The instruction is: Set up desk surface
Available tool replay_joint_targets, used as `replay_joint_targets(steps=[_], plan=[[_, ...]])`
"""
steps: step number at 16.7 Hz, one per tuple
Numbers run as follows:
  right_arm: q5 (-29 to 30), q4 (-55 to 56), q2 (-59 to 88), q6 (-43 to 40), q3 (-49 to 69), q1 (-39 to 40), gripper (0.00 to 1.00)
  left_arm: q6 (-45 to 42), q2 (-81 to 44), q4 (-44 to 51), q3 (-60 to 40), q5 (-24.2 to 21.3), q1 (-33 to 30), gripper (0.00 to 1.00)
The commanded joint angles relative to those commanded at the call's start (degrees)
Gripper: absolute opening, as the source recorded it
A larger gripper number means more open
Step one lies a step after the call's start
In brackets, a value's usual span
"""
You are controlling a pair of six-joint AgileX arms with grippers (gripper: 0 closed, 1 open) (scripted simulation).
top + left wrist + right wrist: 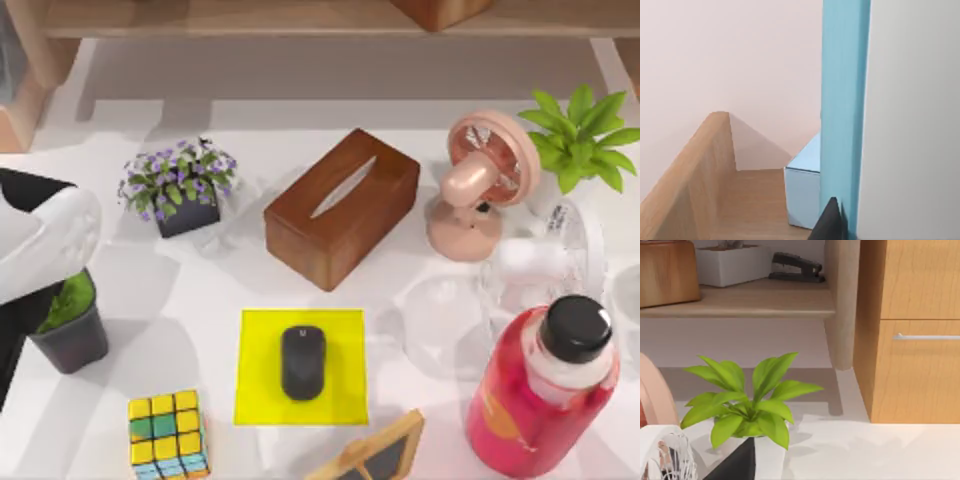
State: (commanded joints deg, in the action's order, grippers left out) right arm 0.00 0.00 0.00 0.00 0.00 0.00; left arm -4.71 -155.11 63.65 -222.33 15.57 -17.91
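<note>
Left end effector: the dark tip sat low in the left wrist view, beside a light blue upright panel and a pale blue box on the wooden shelf; I cannot tell whether its fingers were apart or together.
Left arm: its white body lay at the top view's left edge, above a dark pot of greenery.
Right end effector: a dark tip showed in the right wrist view below the green leafy plant; finger state cannot be told.
Desk surface: the white desk spread under everything, carrying the wooden tissue box, pink fan, purple flower pot, black mouse on the yellow mat, colour cube and red bottle.
Step in hand: likely early, nothing visibly held.
Next move: probably calls for choosing an item and descending on it cleanly amid close neighbours.
Views compared: the right wrist view gave a stapler and a drawer handle; the top view gave the layout.
</note>
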Motion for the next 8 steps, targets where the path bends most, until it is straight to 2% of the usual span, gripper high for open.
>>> replay_joint_targets(steps=[4,8], plan=[[0.0,0.0,0.0,0.0,0.0,0.0,1.00,-8.4,7.6,-9.4,13.9,-3.7,7.1,0.00],[0.0,0.0,0.0,0.0,0.0,0.0,1.00,-19.7,15.5,-21.5,33.7,-8.0,17.5,0.00]])
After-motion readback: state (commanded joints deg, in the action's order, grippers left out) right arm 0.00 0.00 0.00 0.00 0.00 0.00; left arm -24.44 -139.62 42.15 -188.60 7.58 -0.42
